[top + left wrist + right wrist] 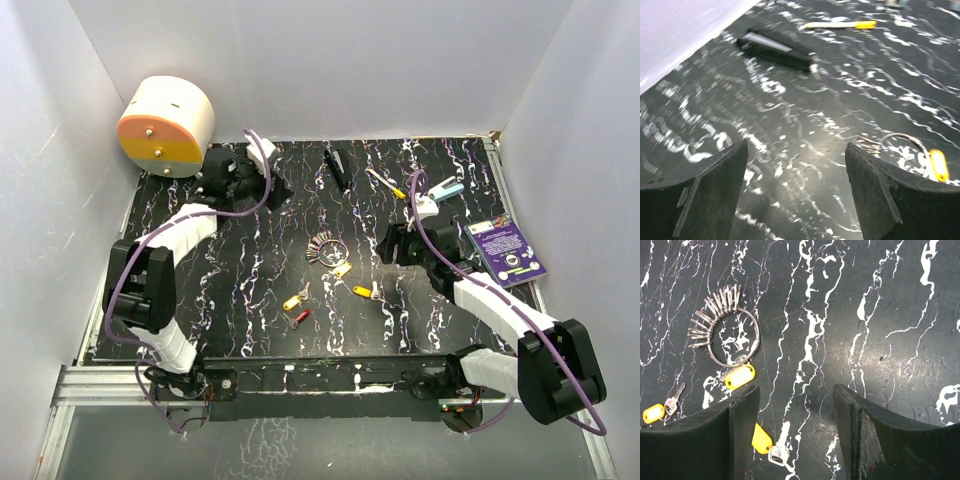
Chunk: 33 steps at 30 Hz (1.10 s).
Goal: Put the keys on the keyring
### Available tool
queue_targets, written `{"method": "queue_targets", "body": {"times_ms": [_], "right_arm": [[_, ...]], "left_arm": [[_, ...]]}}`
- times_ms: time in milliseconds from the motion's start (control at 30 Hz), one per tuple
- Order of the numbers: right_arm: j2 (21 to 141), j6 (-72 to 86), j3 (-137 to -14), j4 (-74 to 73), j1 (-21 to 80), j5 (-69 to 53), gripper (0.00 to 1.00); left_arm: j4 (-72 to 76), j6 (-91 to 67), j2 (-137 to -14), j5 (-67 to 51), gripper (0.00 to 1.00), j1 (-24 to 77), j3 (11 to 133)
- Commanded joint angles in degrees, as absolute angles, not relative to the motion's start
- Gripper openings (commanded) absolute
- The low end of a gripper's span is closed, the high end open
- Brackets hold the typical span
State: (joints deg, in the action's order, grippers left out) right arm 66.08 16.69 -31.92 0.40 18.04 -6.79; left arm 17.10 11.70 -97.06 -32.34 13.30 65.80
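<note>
Keyring (758, 335), thin silver ring, fanned bunch

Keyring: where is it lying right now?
Top view: the keyring lies near the middle of the table, with a yellow-tagged key at its near edge.

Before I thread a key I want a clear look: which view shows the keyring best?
The right wrist view: the keyring lies whole, close and sharp there. The top view shows it whole too, but small and far off. The left wrist view catches only a blurred arc of it at the frame's right.
</note>
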Motion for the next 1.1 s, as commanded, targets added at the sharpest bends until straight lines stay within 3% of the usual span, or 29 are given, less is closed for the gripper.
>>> {"method": "queue_targets", "body": {"times_ms": [0,167,300,667,900,1067], "right_arm": [[64.51,21.03,-29.92,3.35,18.18,-7.67,0.65],[61.82,22.15,-28.62,4.18,18.19,-8.12,0.62],[59.98,22.48,-27.44,3.20,18.19,-5.22,0.60],[51.95,26.97,-20.83,4.63,18.18,-0.73,0.50],[52.48,27.11,-20.47,5.19,18.15,-1.46,0.47],[53.50,27.00,-20.95,5.53,18.19,-2.60,0.46]], "left_arm": [[20.97,18.49,-95.28,-45.45,0.77,17.22,63.63],[29.81,15.26,-101.06,-47.67,0.72,24.97,61.40],[46.28,14.41,-104.32,-47.20,0.71,30.04,55.90],[80.95,10.89,-117.29,-54.03,0.69,31.67,48.64],[90.51,9.08,-120.76,-57.80,0.64,32.00,45.25],[86.99,12.00,-122.52,-59.75,0.57,32.28,46.61]]}}
